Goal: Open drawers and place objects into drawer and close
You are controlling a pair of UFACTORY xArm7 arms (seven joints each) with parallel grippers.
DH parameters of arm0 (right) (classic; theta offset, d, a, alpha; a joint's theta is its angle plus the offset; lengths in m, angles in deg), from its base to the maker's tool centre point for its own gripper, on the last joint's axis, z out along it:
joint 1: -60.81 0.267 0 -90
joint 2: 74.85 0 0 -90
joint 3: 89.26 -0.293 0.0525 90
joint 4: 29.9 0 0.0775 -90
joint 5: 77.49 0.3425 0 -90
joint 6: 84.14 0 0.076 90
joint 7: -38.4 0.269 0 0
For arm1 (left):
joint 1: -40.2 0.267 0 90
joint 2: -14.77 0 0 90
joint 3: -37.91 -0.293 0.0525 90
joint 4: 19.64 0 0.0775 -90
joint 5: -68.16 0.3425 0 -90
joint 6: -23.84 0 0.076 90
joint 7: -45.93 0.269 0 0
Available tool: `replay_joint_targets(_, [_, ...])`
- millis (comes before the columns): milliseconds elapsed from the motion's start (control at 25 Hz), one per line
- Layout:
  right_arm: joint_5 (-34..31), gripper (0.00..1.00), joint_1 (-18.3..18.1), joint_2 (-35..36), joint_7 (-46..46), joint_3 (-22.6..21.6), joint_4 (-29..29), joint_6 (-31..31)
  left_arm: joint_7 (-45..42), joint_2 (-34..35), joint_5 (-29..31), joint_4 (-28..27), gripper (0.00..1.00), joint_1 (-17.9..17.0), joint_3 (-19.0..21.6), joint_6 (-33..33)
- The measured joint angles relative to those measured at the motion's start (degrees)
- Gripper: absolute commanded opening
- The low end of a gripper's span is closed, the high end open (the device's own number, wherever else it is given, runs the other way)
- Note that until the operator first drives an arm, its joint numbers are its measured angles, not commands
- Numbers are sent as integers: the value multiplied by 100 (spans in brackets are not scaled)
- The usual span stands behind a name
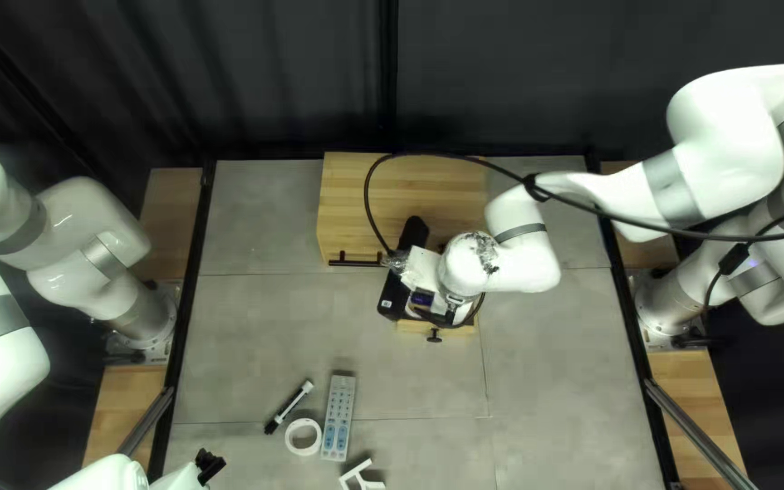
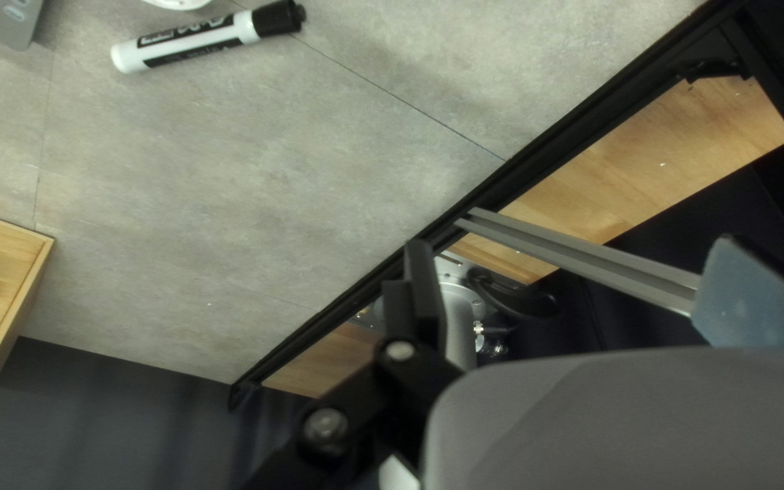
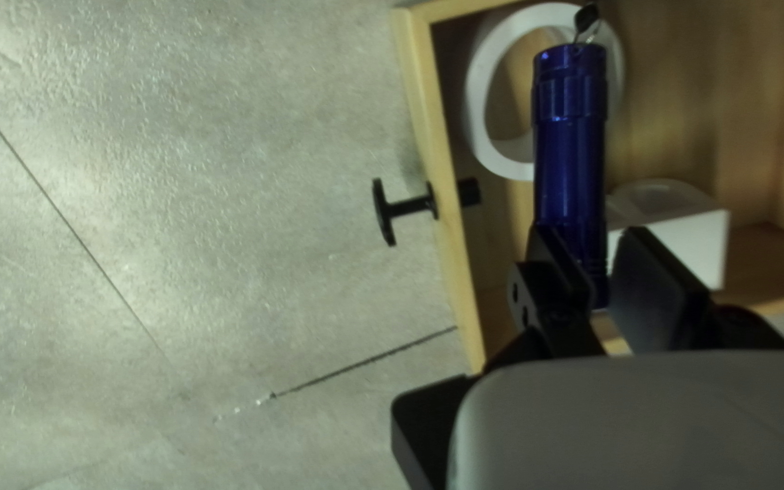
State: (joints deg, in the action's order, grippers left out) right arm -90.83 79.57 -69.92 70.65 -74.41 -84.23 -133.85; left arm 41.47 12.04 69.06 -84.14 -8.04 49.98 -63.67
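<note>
In the top left view my right gripper [image 1: 428,283] hangs over the pulled-out drawer [image 1: 436,328] of the wooden cabinet [image 1: 347,204]. The right wrist view shows that gripper [image 3: 599,277] shut on one end of a blue flashlight [image 3: 571,150], above the drawer [image 3: 442,181]. Inside lie a white ring [image 3: 492,91] and a white block-shaped thing [image 3: 682,231]. My left gripper [image 1: 210,465], low at the left of the top left view, stands open and empty in its wrist view [image 2: 564,290]. A marker [image 1: 289,406], white ring [image 1: 290,443], and grey remote [image 1: 338,417] lie on the table.
A white angular piece [image 1: 362,475] lies near the table's near edge. The cabinet's black bar handle [image 1: 356,261] is left of the open drawer. A black rail [image 2: 583,109] edges the table beside my left gripper. The right arm's cable loops over the cabinet.
</note>
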Motion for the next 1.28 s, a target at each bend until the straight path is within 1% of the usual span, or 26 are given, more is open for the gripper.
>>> replay_joint_targets(280, [-293,0,-12,-61,131,48,60,-58,0,0,0,0,100,0,0,0])
replay_joint_targets(720, [-437,1,-44,119,134,91,14,9,0,0,0,0,100,0,0,0])
replay_joint_targets(760, [-454,11,-43,116,136,92,14,2,0,0,0,0,100,0,0,0])
replay_joint_targets(800, [-467,63,-40,107,144,92,19,-4,0,0,0,0,100,0,0,0])
replay_joint_targets(840, [-481,84,-34,92,155,89,27,-12,0,0,0,0,100,0,0,0])
replay_joint_targets(880, [-489,98,-26,78,167,84,32,-23,0,0,0,0,100,0,0,0])
replay_joint_targets(920, [-500,100,-13,55,182,75,33,-46,0,0,0,0,100,0,0,0])
replay_joint_targets(1080, [-567,100,101,-43,246,-19,-55,-282,0,0,0,0,100,0,0,0])
replay_joint_targets(1280, [-546,100,242,-13,256,-156,-173,-436,0,0,0,0,100,0,0,0])
